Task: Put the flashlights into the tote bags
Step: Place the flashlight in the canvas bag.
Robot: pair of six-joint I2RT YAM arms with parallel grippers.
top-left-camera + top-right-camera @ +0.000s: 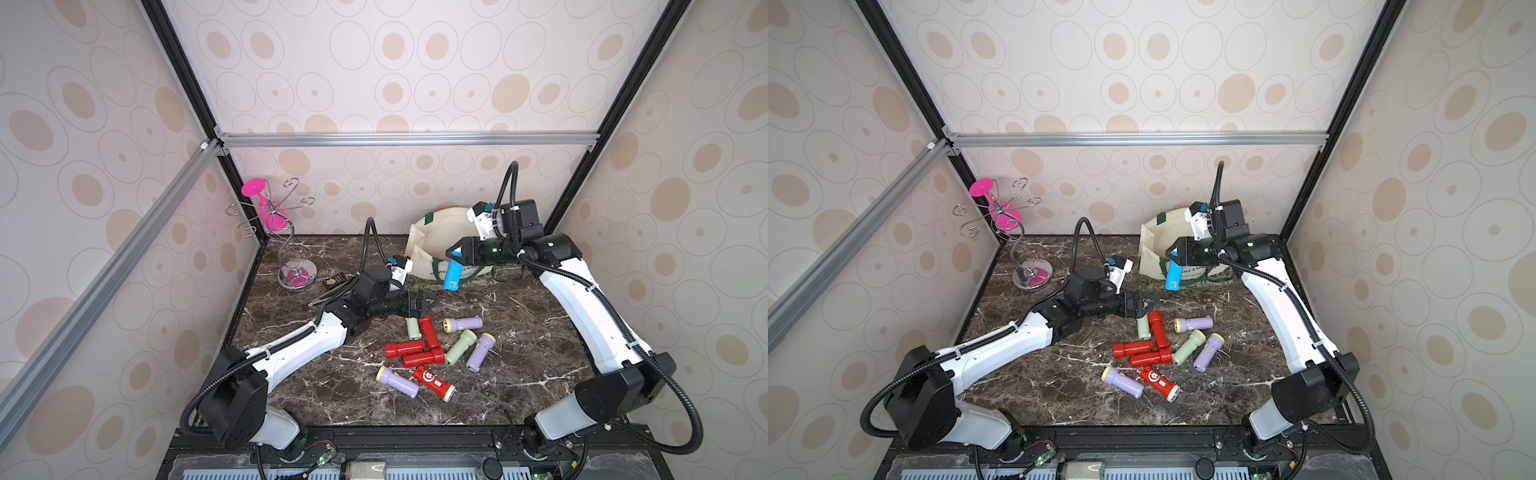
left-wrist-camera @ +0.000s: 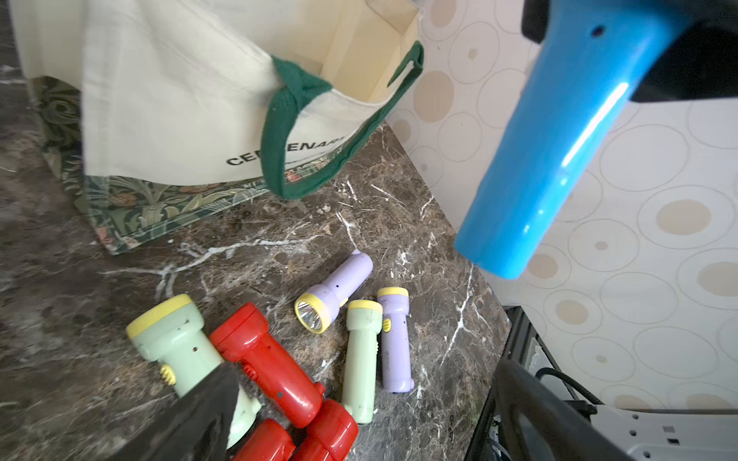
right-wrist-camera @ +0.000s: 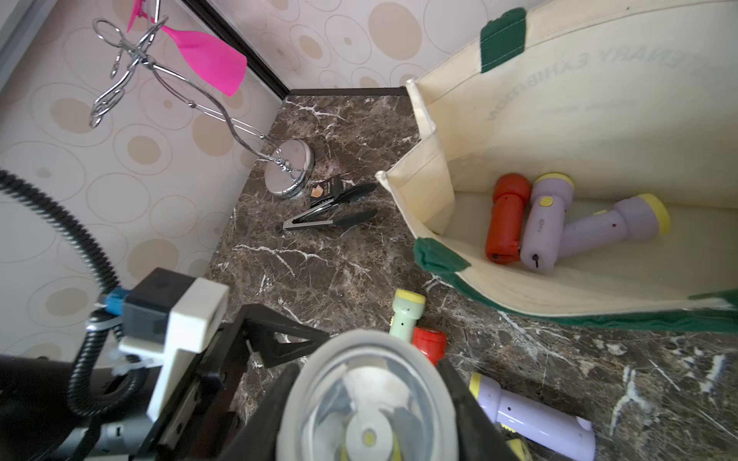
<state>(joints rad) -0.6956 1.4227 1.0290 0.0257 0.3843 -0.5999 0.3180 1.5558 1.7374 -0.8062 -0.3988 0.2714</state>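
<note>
**A:** While the right gripper (image 1: 456, 252) clamps the blue flashlight (image 1: 453, 274) just in front of the tote bag (image 1: 420, 249), not yet over its mouth, how far along are we?

**B:** Early, I'd say. Three are inside: one red flashlight (image 3: 507, 219) and two lilac flashlights (image 3: 545, 223). Nine more sit in a loose pile (image 1: 424, 358) in front of the tote.

**A:** Left gripper (image 1: 430, 304)?

**B:** Fingers spread, empty, over the pile's tote-side end.

**A:** View differences?

**B:** Only the right wrist view shows the bag's contents; both top views show none. Left wrist view catches the lettering (image 2: 287, 151) up close.
</note>
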